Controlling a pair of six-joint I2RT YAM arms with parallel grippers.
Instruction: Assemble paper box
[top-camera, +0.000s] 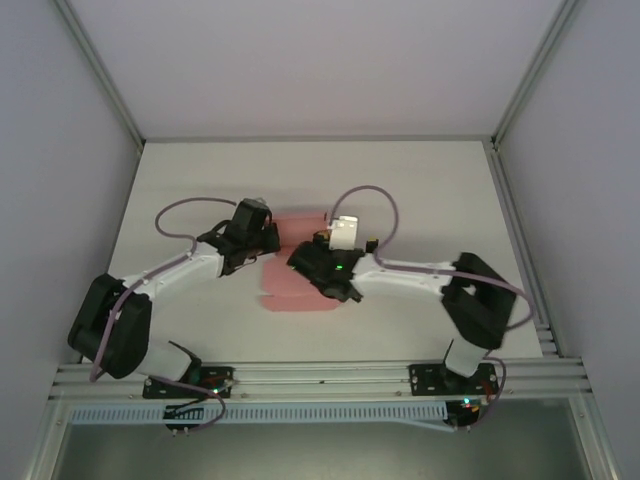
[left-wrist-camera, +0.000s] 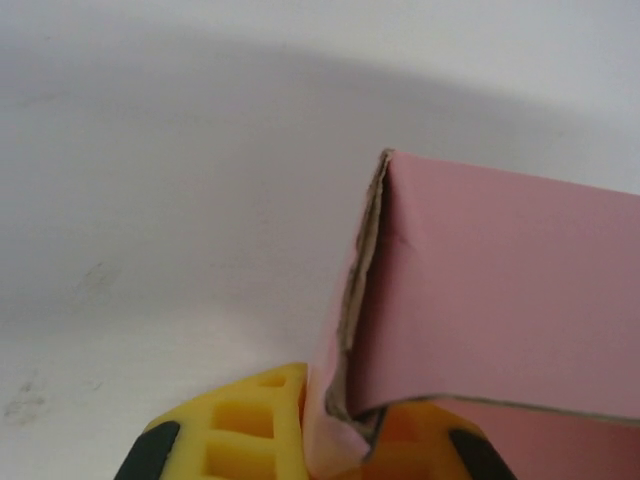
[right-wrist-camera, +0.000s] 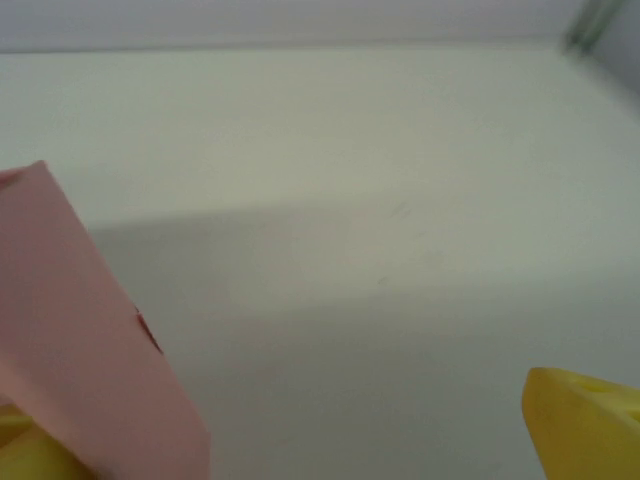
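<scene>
Pinches a folded corner of the paper box (left-wrist-camera: 500, 290) in the middle of the bench (top-camera: 420, 180) with the left pincer (left-wrist-camera: 335, 435); holds the right pincer (right-wrist-camera: 300, 440) spread wide just beside it; seems light, thin, easily creased; best gripped gently along a stiff fold.
</scene>
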